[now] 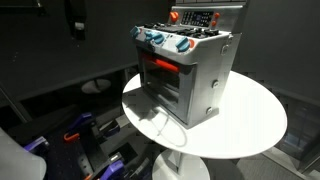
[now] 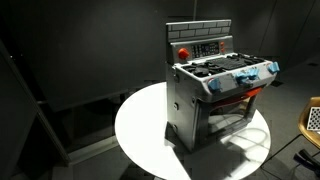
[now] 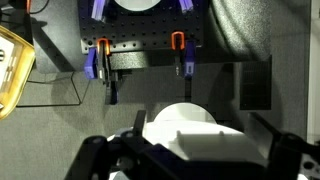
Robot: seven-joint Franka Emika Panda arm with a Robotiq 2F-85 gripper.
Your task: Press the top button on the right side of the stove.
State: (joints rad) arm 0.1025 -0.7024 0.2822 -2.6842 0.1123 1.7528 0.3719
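The small silver toy stove (image 1: 190, 75) stands on a round white table (image 1: 255, 125), with a red oven handle and blue-and-red knobs along the front. It also shows in an exterior view (image 2: 215, 95). Its raised back panel carries a round red button (image 2: 183, 52) and a dark panel of small buttons (image 2: 208, 47). In the wrist view my gripper (image 3: 190, 152) is open and empty, its two dark fingers wide apart at the bottom edge. It is high above a bright, overexposed pale shape (image 3: 195, 130) that I cannot make out clearly. I cannot pick out the gripper in either exterior view.
The table stands on a white pedestal (image 1: 180, 165). Below it lie a black pegboard (image 3: 140, 55) with orange-and-purple clamps (image 3: 103, 60) and a yellow object (image 3: 10, 65). More clamps are fixed to the pegboard. Dark walls surround the scene.
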